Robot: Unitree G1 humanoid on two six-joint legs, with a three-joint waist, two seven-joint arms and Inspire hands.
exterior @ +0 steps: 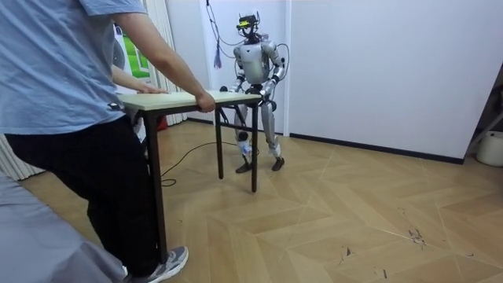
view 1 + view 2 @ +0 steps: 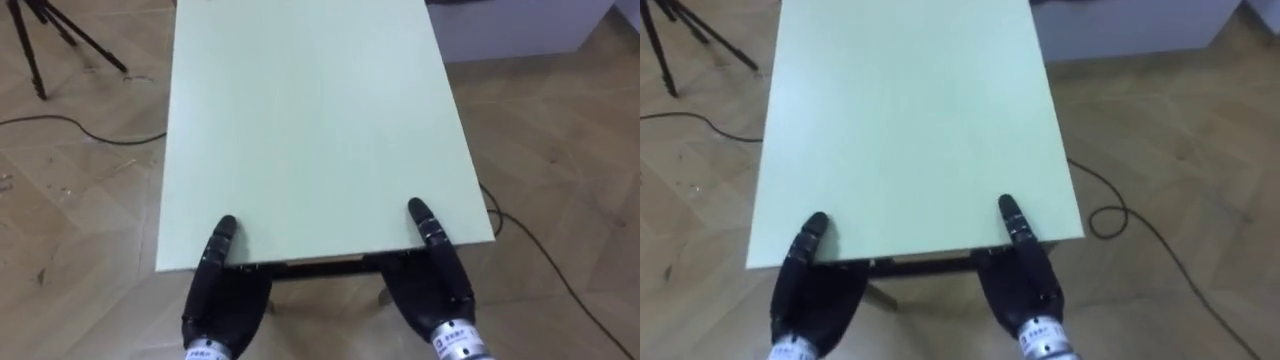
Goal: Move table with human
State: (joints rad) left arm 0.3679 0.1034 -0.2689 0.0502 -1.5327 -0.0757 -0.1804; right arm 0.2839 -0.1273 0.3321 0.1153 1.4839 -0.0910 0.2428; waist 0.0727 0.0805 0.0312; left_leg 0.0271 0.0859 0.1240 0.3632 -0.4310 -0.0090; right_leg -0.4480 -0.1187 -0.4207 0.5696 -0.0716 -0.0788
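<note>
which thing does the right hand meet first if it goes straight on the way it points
The table: the right hand is already at its near edge, pointing along the top. Past that, likely the person holding the far end.

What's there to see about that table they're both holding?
The table has a plain, pale green rectangular top, smooth like laminate, on a dark frame with thin dark legs. It sits level over the wood floor. The robot's left hand and right hand meet its near edge; a person's hand holds the far end.
</note>
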